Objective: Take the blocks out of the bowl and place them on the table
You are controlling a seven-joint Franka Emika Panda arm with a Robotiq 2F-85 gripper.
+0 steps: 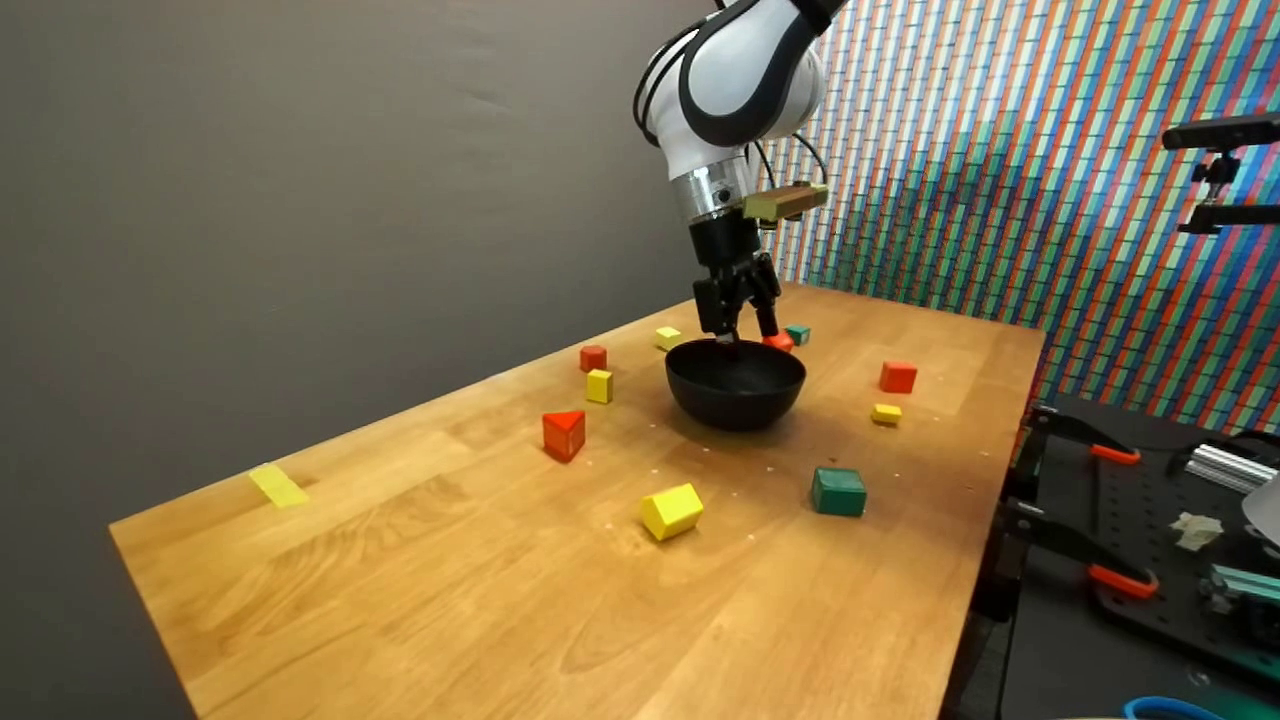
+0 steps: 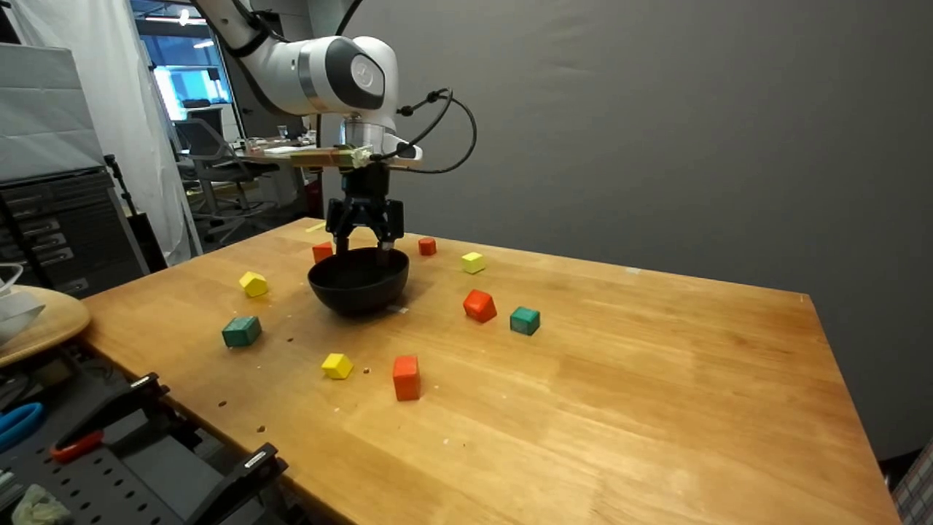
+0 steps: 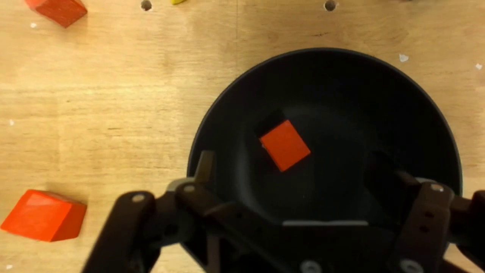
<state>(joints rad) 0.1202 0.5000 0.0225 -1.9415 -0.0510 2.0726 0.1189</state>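
Spread fingers (image 3: pixel 204 168) hang above the red block (image 3: pixel 285 146) in the bowl (image 3: pixel 341 81).

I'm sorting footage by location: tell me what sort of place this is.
Likely a robotics lab, perhaps in an office: a robot arm, a perforated board beside the table, and an office chair in the background.

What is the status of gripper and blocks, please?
Gripper open at the bowl, holding nothing. One red block inside, untouched. Bowl's rim close to gripper, may hinder.
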